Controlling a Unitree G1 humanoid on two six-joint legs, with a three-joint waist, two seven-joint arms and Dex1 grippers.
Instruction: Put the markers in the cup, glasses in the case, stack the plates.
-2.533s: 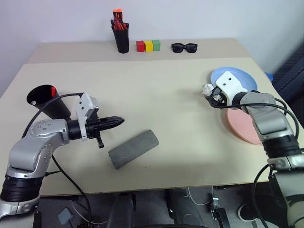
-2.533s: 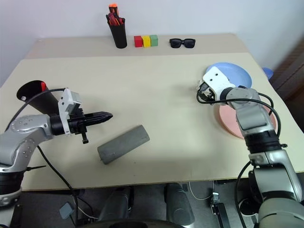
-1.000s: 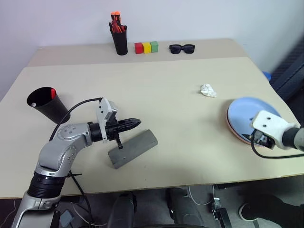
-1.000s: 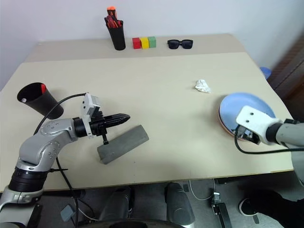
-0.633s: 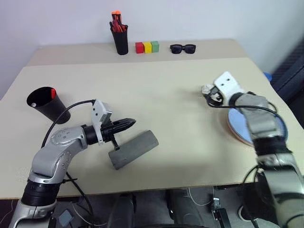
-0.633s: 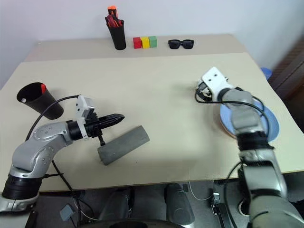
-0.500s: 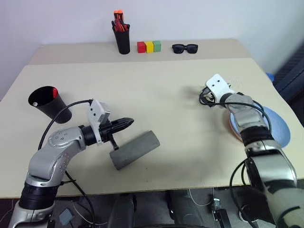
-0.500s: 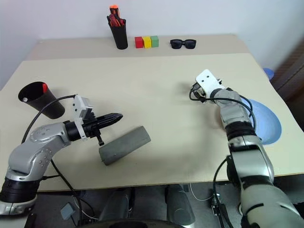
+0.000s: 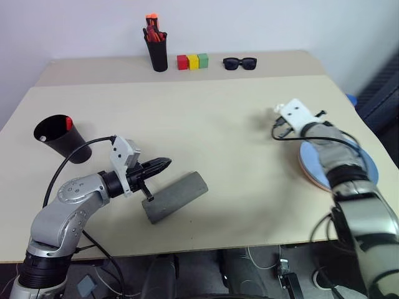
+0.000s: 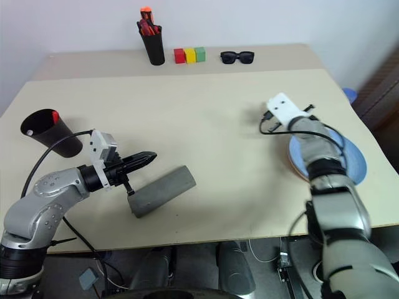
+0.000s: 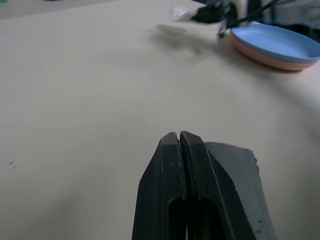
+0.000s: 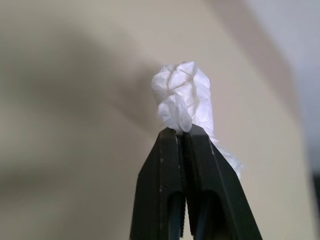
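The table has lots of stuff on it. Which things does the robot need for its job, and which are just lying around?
Needed: cup with marker, grey case, blue plate on pink plate, crumpled paper.

Lying around: pen holder, colored blocks, sunglasses.

A beige counter (image 9: 206, 118) carries a grey case (image 9: 175, 196), a black cup (image 9: 62, 138), stacked plates (image 9: 355, 163), a pen holder (image 9: 157, 55), coloured blocks (image 9: 192, 61) and sunglasses (image 9: 240, 63).
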